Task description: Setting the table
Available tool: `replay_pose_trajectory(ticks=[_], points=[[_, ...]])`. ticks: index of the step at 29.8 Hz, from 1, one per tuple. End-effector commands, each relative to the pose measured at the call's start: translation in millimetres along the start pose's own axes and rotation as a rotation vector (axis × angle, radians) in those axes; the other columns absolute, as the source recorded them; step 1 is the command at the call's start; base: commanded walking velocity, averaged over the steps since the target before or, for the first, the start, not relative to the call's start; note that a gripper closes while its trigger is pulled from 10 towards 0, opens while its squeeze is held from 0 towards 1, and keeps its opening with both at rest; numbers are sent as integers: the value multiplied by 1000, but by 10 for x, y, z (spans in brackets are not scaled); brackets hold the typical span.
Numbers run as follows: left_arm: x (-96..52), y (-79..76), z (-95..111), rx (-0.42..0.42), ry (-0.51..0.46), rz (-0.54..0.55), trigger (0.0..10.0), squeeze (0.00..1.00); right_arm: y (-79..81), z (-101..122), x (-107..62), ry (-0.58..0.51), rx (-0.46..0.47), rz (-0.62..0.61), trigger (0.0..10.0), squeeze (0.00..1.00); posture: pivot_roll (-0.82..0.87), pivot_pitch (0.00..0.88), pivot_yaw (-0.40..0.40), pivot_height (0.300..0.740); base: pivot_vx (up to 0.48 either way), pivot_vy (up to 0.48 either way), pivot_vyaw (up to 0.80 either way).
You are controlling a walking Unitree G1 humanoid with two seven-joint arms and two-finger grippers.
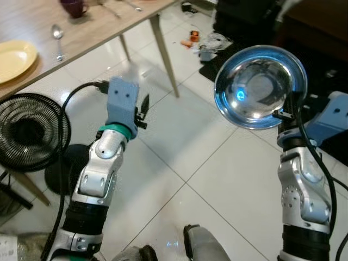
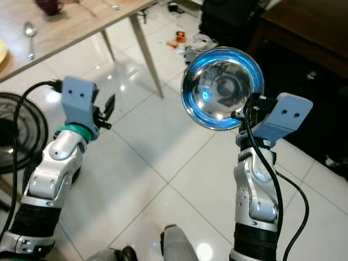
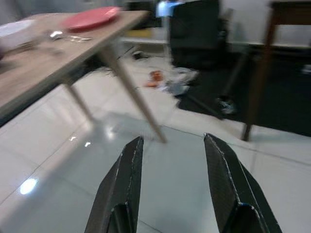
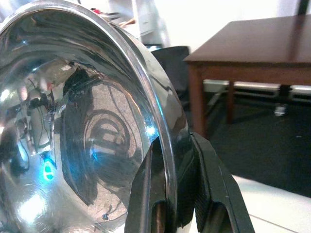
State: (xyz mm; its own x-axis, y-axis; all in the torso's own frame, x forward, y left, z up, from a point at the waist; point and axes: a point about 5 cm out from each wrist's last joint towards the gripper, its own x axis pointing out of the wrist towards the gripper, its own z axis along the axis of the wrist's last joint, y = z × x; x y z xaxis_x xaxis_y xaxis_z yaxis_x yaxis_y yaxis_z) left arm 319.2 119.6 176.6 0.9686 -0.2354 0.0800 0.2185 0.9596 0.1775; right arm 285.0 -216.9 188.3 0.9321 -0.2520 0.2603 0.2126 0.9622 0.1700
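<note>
The floor (image 1: 179, 163) is glossy white tile, with grey grout lines and lamp glare. A pale wood-grain counter (image 1: 98, 30) on slim tapered legs stands at the robot's front left. On it the left eye view shows one round yellow plate (image 1: 13, 58), one dark purple mug (image 1: 73, 7) and one metal spoon (image 1: 57, 36), plate and spoon close together. The left wrist view adds one red plate (image 3: 90, 18) farther along the top, blurred. One round black wire-grille fan (image 1: 30, 130) stands on the floor at the left, beside the counter's edge. A dark brown wooden table (image 4: 252, 51) stands to the right.

Both silver arms are bent upward at the elbow, forearms raised over the tiles. The right gripper (image 4: 177, 194) is raised and clamped on the rim of one steel bowl (image 1: 260, 87), one black finger inside and one outside the wall. The bowl is round, mirror-polished, with a blue sheen, tilted so its hollow faces the camera, held in the air away from the counter. The left gripper (image 3: 172, 179) is released, its two black tapered fingers spread apart with nothing between them, pointing toward the counter leg.
</note>
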Motion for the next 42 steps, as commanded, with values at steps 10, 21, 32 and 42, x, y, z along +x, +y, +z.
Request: replay_pose_trajectory(ticks=[10,21,32,42], points=[[-52,90,-83,60,24,18,10000,0,22,-45,-7,2,-3,14,10000,0,-28,47,71,740,0,0,-800],[6,75,28,45,-23,21,10000,0,18,-43,5,-5,0,12,10000,0,-29,42,72,740,0,0,-800],[40,70,82,42,-47,36,10000,0,27,-44,15,-8,2,14,10000,0,-27,39,73,740,0,0,-800],[97,97,152,72,-85,105,10000,0,81,-23,29,-22,9,39,10000,0,-25,38,72,740,231,0,-560]])
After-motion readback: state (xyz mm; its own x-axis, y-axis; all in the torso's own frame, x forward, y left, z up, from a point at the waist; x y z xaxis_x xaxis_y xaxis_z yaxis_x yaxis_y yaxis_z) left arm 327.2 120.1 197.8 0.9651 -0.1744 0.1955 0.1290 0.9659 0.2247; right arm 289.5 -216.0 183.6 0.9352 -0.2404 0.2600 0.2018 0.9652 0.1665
